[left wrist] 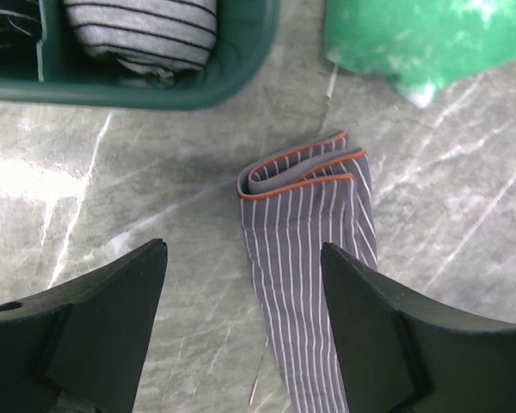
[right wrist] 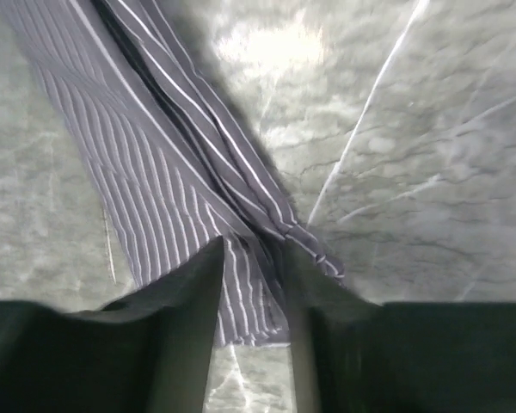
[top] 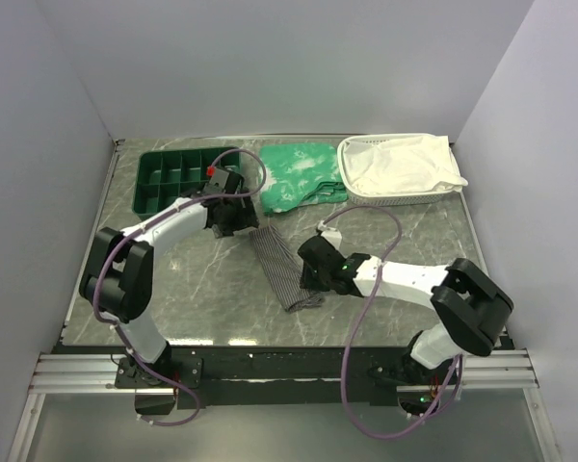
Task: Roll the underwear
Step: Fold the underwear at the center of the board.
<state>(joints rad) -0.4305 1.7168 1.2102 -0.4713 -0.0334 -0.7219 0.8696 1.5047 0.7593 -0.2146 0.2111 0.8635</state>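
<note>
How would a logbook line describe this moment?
underwear: folded strip | left gripper: open, by waistband end | right gripper: at other end, grip unclear

**Lighting:** bright, even and diffuse, from overhead; the pale walls add fill.

**Shadows:** soft and short beneath the arms in the top view. A darker band runs along the right edge of the underwear, ahead of the right gripper.

**Glare:** a white patch on the polished table well ahead of the right gripper. A fainter sheen lies to the left of the left gripper.

**Focus:** the top view is sharp throughout. The left wrist view is sharp on cloth and stone, while each gripper's own dark fingers are soft and featureless in the foreground. The right wrist view is slightly smeared.

**Distortion:** mild wide-angle bowing at the top view's edges.
</note>
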